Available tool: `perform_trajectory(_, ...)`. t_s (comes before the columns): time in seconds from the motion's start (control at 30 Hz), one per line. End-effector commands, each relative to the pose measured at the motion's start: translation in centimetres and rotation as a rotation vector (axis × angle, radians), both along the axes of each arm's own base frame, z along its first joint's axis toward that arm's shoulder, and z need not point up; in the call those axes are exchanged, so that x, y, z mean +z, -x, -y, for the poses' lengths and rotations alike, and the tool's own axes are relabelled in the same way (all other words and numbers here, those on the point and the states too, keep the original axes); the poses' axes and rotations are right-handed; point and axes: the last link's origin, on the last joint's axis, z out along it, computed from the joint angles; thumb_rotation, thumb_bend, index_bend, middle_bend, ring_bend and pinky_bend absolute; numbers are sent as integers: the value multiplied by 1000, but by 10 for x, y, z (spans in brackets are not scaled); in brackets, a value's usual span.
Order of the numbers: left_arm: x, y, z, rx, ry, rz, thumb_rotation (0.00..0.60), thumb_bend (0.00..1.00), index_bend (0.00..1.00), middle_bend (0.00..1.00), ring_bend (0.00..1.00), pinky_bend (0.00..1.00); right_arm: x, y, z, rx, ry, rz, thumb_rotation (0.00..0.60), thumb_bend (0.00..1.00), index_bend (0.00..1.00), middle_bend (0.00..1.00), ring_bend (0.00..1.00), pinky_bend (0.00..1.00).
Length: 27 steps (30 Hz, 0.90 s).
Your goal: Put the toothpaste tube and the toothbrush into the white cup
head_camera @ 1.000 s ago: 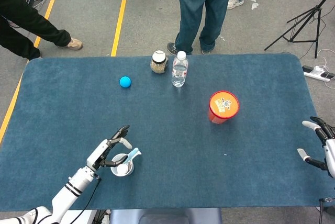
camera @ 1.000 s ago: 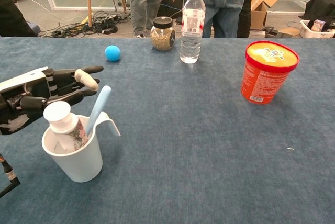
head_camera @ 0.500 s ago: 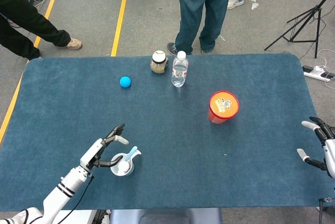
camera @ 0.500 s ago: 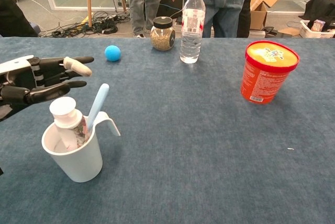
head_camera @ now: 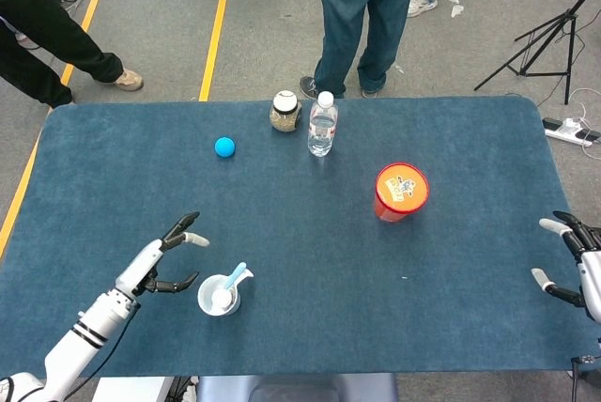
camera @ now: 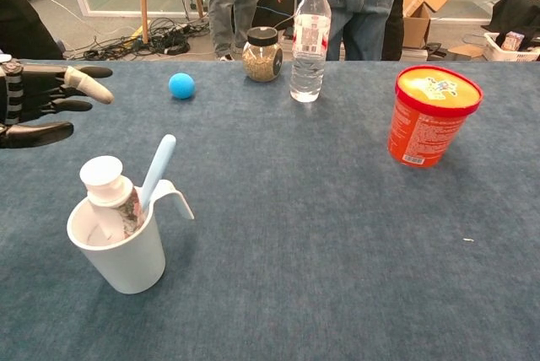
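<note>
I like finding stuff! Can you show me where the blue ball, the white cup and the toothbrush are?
blue ball (camera: 181,85), chest view, middle of the ball.
white cup (camera: 131,258), chest view, front wall below the rim.
toothbrush (camera: 158,170), chest view, blue handle sticking up out of the cup.

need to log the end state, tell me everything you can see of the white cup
The white cup looks like plain plastic, with a small curved handle at its rim. It stands upright on the blue table near the front left. The toothpaste tube, cap up, and the light blue toothbrush stand inside, leaning on the rim. The left hand is apart from it.
</note>
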Motion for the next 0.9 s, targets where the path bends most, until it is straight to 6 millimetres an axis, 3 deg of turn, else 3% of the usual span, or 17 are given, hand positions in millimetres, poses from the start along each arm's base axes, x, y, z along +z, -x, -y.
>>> perform_trajectory(0.03, 29, 15, 6, -22, -126, -318, 600, 334, 290, 0, 0, 0, -1, 0, 0, -1, -2, -4, 600, 156, 269, 189, 240, 579)
perform_trajectory(0.23, 46, 34, 20, -31, -316, -593, 600, 334, 289, 0, 0, 0, -6, -1, 0, -3, -11, -20, 600, 156, 269, 189, 241, 579)
perform_trajectory(0.53, 49, 70, 55, -49, -448, -894, 600, 332, 295, 0, 0, 0, -12, -2, 1, -12, -9, -54, 600, 156, 269, 189, 240, 578)
perform_trajectory(0.73, 56, 85, 64, 12, -483, -945, 600, 334, 298, 0, 0, 0, -15, 1, 5, -36, -4, -74, 600, 156, 269, 189, 240, 578)
perform_trajectory(0.9, 60, 86, 63, 22, -505, -928, 600, 334, 303, 0, 0, 0, -18, 4, 9, -55, -15, -83, 600, 156, 269, 189, 240, 578)
